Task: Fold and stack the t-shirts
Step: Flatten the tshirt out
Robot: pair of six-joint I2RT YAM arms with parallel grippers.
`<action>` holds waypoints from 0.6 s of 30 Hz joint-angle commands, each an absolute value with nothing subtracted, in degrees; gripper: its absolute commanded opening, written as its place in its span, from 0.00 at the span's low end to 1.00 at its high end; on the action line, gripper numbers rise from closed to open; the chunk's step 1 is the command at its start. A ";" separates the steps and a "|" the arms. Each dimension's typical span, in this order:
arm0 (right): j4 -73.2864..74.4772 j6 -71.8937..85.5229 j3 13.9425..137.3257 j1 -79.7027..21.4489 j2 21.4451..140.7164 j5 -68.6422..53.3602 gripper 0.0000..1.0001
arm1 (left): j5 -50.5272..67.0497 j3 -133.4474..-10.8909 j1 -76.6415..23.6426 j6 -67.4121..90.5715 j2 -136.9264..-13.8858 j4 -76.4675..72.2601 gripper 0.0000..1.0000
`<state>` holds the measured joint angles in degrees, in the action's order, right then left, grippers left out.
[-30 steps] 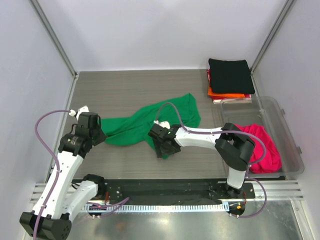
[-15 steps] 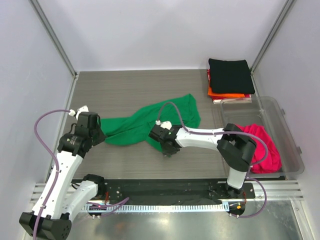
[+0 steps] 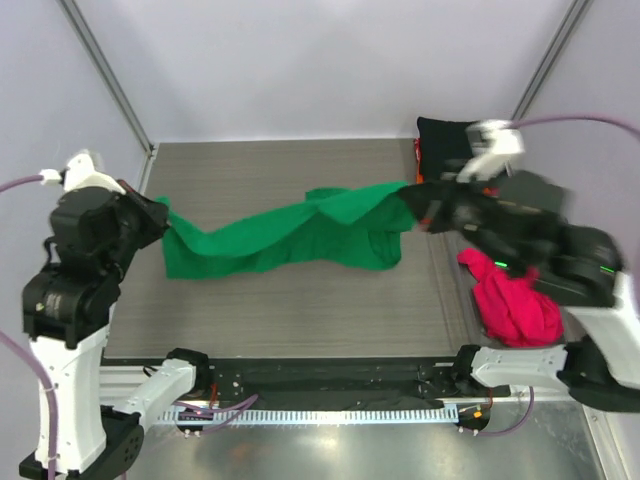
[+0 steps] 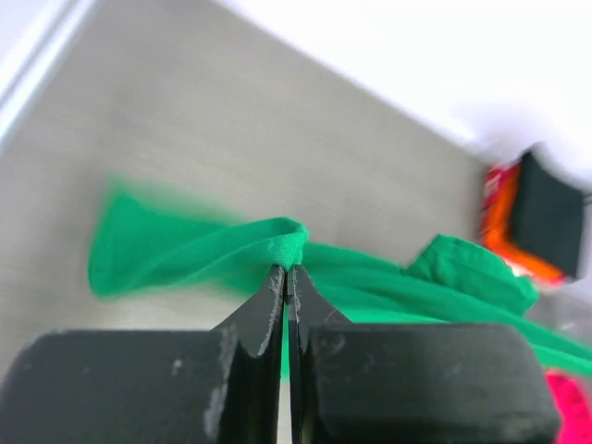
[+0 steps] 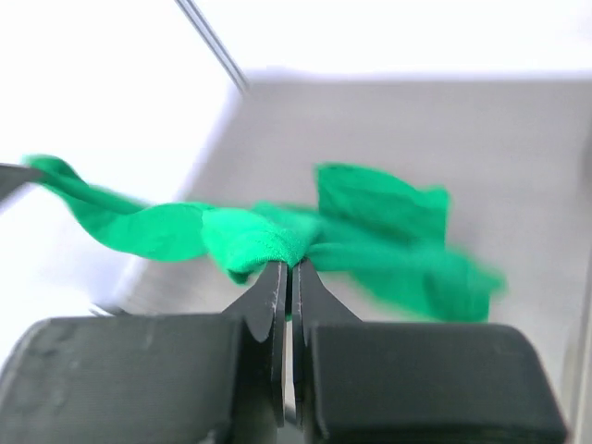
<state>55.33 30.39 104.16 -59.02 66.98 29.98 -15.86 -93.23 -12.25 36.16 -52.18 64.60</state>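
Since a second ago the green t-shirt (image 3: 290,238) has gone from lying loosely strung out from the left gripper to right of the middle to a long band held up and stretched between both grippers, and both arms have risen and swung apart. The cloth sags between its two held ends, with a wider folded mass hanging toward the right half. Whether its lowest folds touch the table cannot be told.

The left gripper (image 4: 285,270) is clamped on the shirt's left end. The left wrist view shows its jaws pressed together with a bunched ridge of green fabric pinched at the tips. The right gripper (image 5: 287,266) grasps the right end the same way, with its jaws closed on a rolled edge of green cloth.

Behind the right arm, at the far right corner of the table, sits the folded stack. The black t-shirt (image 3: 442,140) is on top, and the orange t-shirt (image 4: 502,227) shows beneath it in the left wrist view. The magenta-pink t-shirt (image 3: 512,300) lies crumpled at the near right, below the right arm.
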 commanded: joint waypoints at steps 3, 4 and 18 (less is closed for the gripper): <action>51.26 18.55 106.96 -59.15 55.93 26.12 0.01 | -15.30 -105.36 -12.39 32.88 -52.56 66.19 0.00; 50.63 16.98 107.05 -59.06 54.77 24.89 0.01 | -15.12 -106.25 -12.39 32.87 -52.12 64.96 0.00; 48.87 10.20 119.59 -46.78 44.82 6.07 0.01 | -10.82 -120.67 -12.48 29.27 -45.17 54.49 0.00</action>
